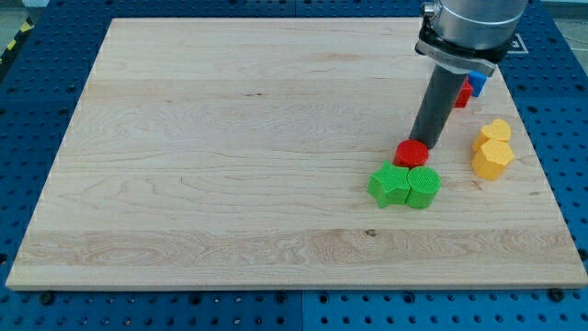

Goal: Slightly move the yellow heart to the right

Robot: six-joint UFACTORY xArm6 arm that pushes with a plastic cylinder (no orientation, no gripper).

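Observation:
The yellow heart (495, 131) lies near the board's right edge, touching the top of a yellow hexagon (491, 160). My tip (419, 141) is to the heart's left, well apart from it. The tip stands right behind a red round block (412, 154) and seems to touch it. Below the red block a green star-like block (390, 185) and a green round block (424, 187) sit side by side, touching.
A red block (463, 93) and a blue block (479, 81) sit near the view's top right, partly hidden behind the arm. The wooden board's right edge (542, 175) runs close to the yellow blocks.

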